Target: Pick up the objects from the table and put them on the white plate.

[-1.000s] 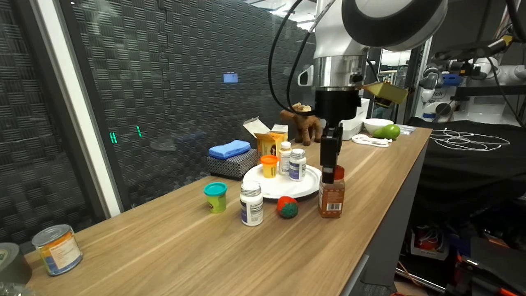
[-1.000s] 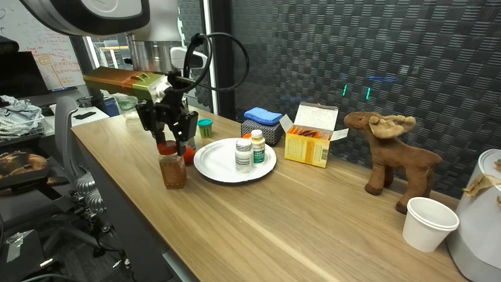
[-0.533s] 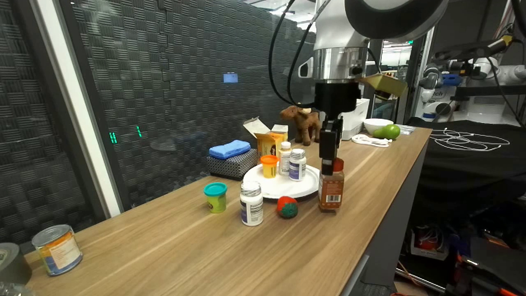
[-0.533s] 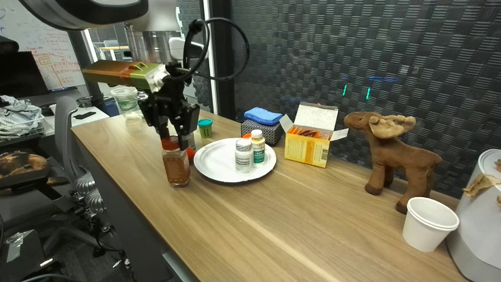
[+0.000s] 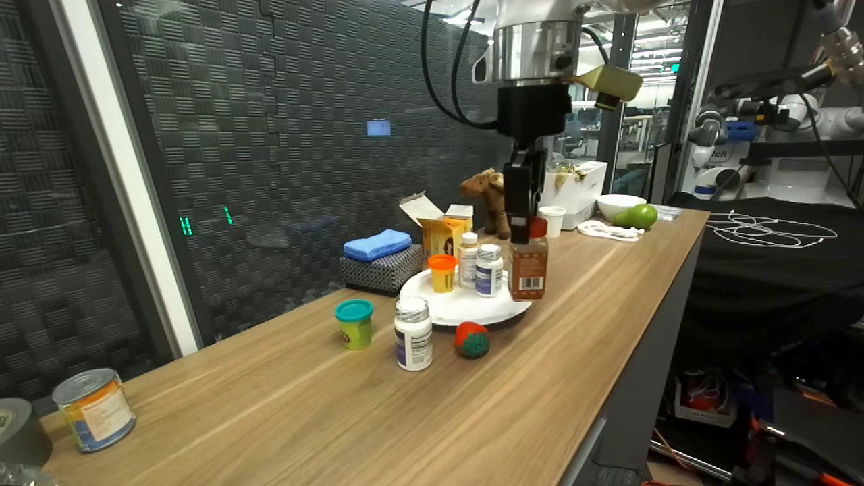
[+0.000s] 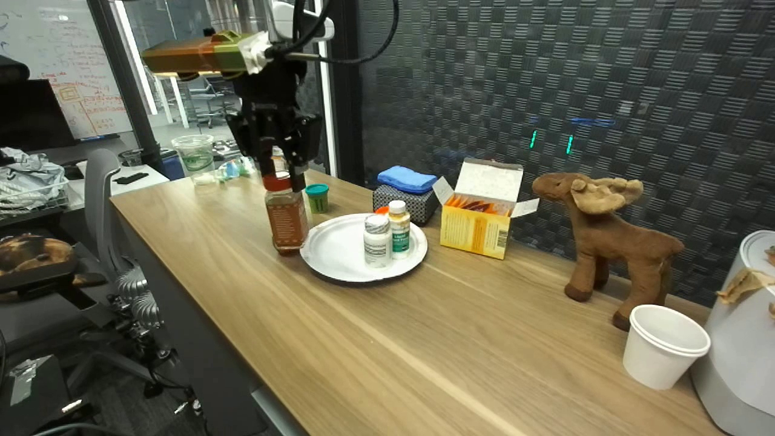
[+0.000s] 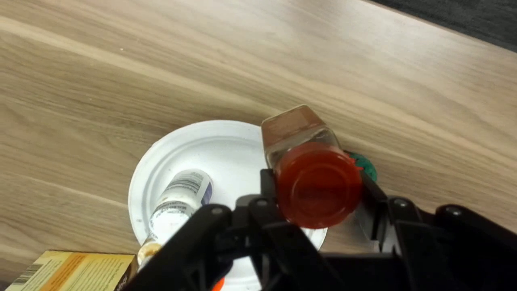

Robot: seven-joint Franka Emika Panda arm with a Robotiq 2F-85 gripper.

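My gripper (image 5: 526, 228) is shut on the red lid of the brown spice jar (image 6: 287, 223), holding it upright off the table beside the white plate (image 6: 332, 243). From above, the wrist view shows the jar's body (image 7: 294, 126) overlapping the plate's rim. Standing on the plate are a white pill bottle (image 5: 489, 275), a bottle with a green label (image 6: 399, 235) and an orange-lidded yellow tub (image 5: 442, 278). Another white pill bottle (image 5: 413, 344), a small green tub (image 5: 356, 329) and a red round piece with green on it (image 5: 471, 339) sit on the table; the jar hides the red piece in an exterior view.
Behind the plate are an open yellow box (image 6: 475, 229) and a patterned box (image 5: 381, 271) under a blue cloth (image 5: 378, 244). A plush moose (image 6: 617, 239) and white cups (image 6: 663, 351) stand farther along. A can (image 5: 96, 412) is near the table's other end.
The gripper has tightened on the jar's lid and raised the jar from the tabletop. Jar and gripper have risen further and shifted toward the plate. The other items stay put.
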